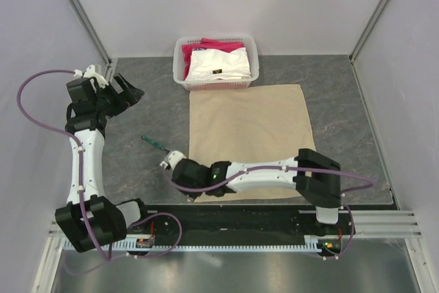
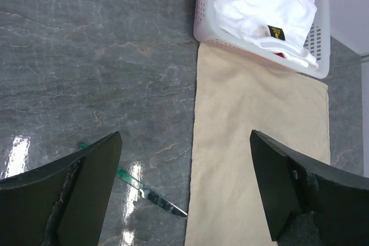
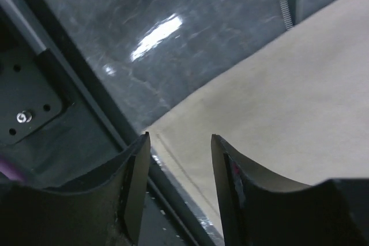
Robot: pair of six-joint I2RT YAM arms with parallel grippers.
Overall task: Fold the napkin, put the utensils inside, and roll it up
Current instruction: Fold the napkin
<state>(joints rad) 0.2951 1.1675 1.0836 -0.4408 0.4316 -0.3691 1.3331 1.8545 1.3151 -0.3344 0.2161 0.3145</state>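
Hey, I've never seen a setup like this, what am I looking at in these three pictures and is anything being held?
These are two white robot arms bolted at the near edge of a grey table. One picture looks down from overhead; the other two come from a camera on each wrist, so dark fingers frame them.

On the table lies a flat tan napkin, with a teal-handled knife just left of it. Behind it, a white basket holds white and pink-red folded cloths.

The left gripper hangs wide open over bare table, holding nothing. The right gripper sits at the napkin's near left corner, jaws partly apart, with nothing clearly pinched yet.
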